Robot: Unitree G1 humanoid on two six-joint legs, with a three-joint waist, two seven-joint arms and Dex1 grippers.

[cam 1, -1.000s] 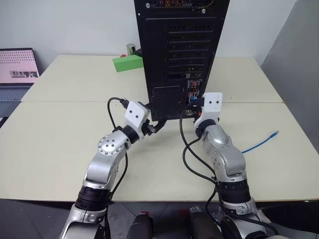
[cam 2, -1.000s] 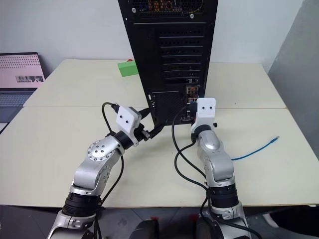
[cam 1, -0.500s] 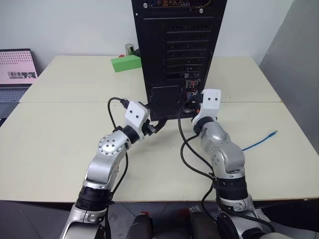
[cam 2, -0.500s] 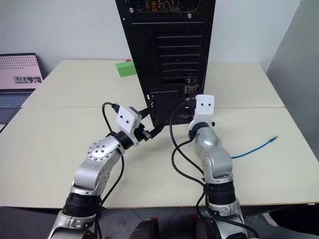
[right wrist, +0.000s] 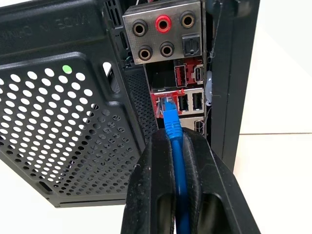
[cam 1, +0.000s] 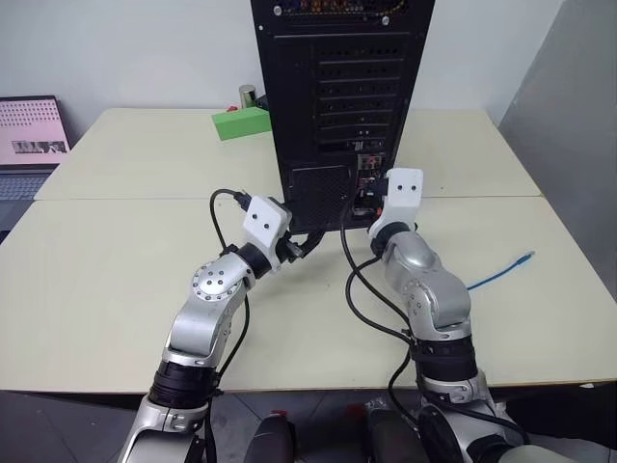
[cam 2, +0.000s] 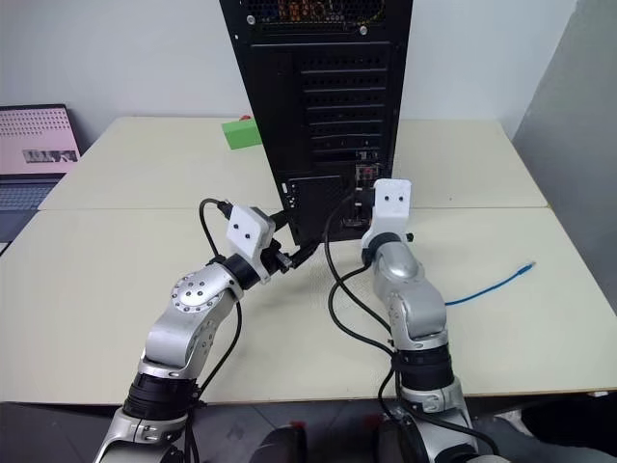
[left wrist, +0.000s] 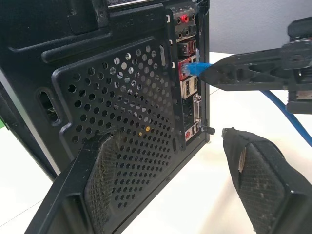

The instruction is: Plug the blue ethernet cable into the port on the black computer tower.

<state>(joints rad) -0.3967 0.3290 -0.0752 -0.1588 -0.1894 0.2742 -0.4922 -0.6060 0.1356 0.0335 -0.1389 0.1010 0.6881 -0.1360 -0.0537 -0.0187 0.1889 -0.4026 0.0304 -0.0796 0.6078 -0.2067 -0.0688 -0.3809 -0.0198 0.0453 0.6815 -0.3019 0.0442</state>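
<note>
Pinched tight between the right gripper (right wrist: 178, 146) fingers just behind its plug, the blue ethernet cable (right wrist: 171, 124) tip-first at, perhaps already inside, the port (right wrist: 165, 103) on the black computer tower (cam 1: 342, 87), left gripper (left wrist: 195, 161) wide open, empty, steadying nothing.

Two cream tables (cam 1: 116, 280) pushed together, seam running across mid-frame. Green block (cam 1: 241, 122) lies upper centre-left on the far table, with a small grey can-like thing (cam 1: 249, 95) just behind it, too small to identify. Open laptop (cam 1: 29, 135) with a pink screen at the left edge; pale wall (cam 1: 125, 48) behind, grey panel (cam 1: 569, 106) far right.
</note>
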